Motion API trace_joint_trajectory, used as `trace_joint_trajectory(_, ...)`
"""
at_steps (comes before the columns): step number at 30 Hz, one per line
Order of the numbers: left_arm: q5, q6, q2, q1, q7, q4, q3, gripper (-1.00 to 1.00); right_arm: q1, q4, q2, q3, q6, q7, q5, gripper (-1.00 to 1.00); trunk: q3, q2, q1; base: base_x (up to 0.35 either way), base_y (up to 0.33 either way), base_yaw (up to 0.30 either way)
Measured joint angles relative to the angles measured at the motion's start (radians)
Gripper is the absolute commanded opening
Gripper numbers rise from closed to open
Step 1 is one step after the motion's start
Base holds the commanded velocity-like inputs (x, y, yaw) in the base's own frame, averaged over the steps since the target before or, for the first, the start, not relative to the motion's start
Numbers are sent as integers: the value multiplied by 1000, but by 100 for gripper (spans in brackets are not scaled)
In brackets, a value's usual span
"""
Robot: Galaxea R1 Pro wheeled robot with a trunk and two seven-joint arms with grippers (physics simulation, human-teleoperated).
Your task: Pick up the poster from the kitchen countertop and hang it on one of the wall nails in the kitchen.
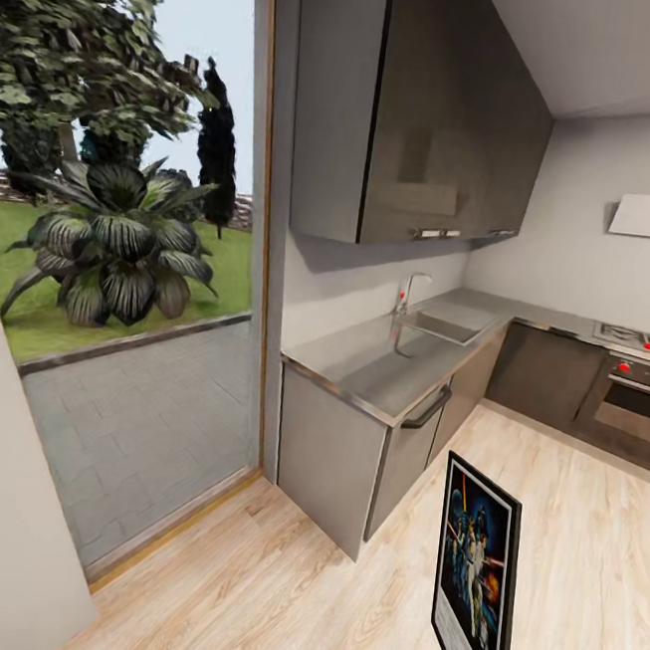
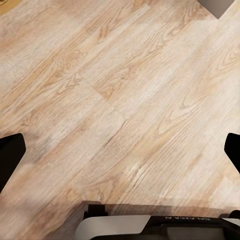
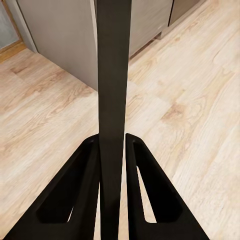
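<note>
Right fingers (image 3: 112,145) clamp the poster (image 1: 476,571) edge-on (upright) — clear of the bench (image 1: 381,366); left fingers (image 2: 120,150) spread wide — empty.

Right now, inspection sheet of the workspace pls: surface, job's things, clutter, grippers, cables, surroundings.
Surface: kitchen countertop, shiny steel, L-shaped, with inset sink and tap; nothing seen lying on it.
Job's things: poster is off the countertop, upright above the wood floor, seen edge-on in the right wrist view. Wall nails: nothing seen.
Clutter: nothing seen.
Grippers: right gripper shut on the poster, fingers against its frame on both sides. Left gripper open, nothing between its fingers, pointing at the floor.
Cables: nothing seen.
Surroundings: grey wall cabinets, oven and hob at the far end, glass door to a garden.
</note>
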Motion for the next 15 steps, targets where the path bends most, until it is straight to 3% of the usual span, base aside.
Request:
trace_joint_trajectory(4, 0, 1, 0, 0, 0, 0, 0, 100, 0, 0, 0, 0, 0, 0, 0, -100, 12, 28, -15, 0, 0, 0)
trace_joint_trajectory(15, 0, 1, 0, 0, 0, 0, 0, 100, 0, 0, 0, 0, 0, -1, 0, -100, 12, 28, -15, 0, 0, 0)
